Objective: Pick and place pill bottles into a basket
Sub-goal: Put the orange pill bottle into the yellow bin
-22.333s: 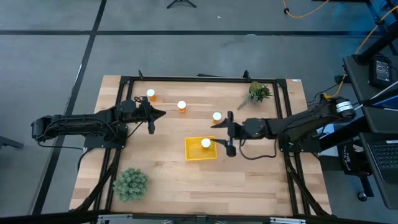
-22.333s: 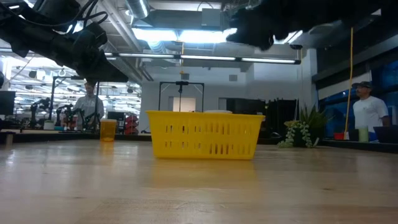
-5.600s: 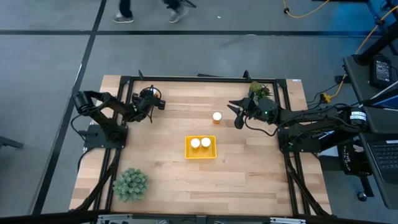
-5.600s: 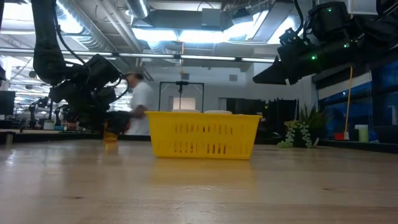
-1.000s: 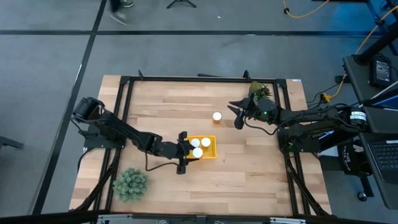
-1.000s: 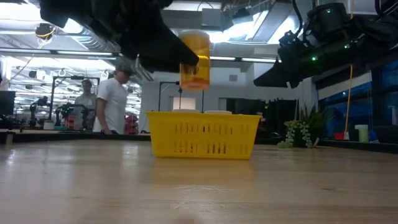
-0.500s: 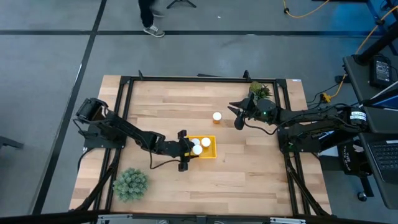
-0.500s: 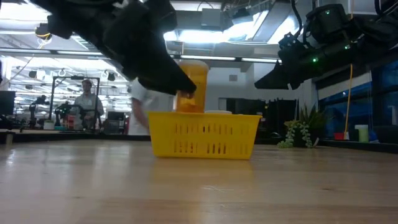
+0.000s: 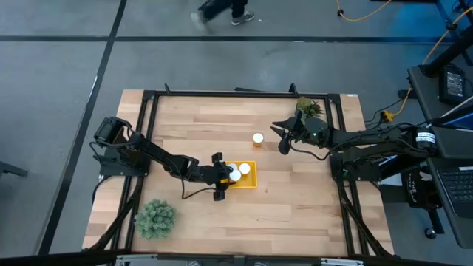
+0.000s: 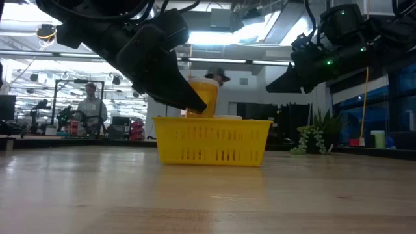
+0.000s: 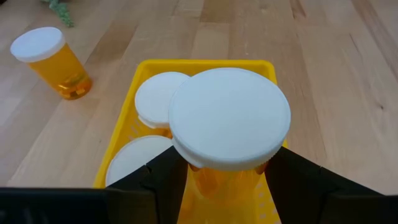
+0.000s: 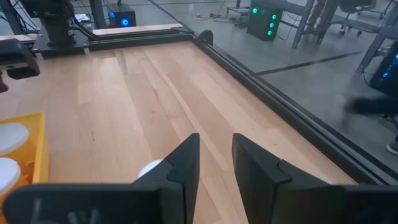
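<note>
The left gripper (image 9: 221, 178) is over the basket (image 9: 251, 182) near the table's middle, its fingers (image 11: 163, 186) clamped on the orange body of a held bottle (image 11: 229, 124) whose lower part sits below the rim. Two bottles (image 11: 160, 99) stand capped in the basket beside it, and a fourth bottle (image 9: 257, 138) stands on the table between the basket and the right gripper (image 9: 281, 136). The right gripper hovers near the plant (image 9: 307, 108) with its fingers (image 12: 180, 168) slightly apart, holding nothing.
</note>
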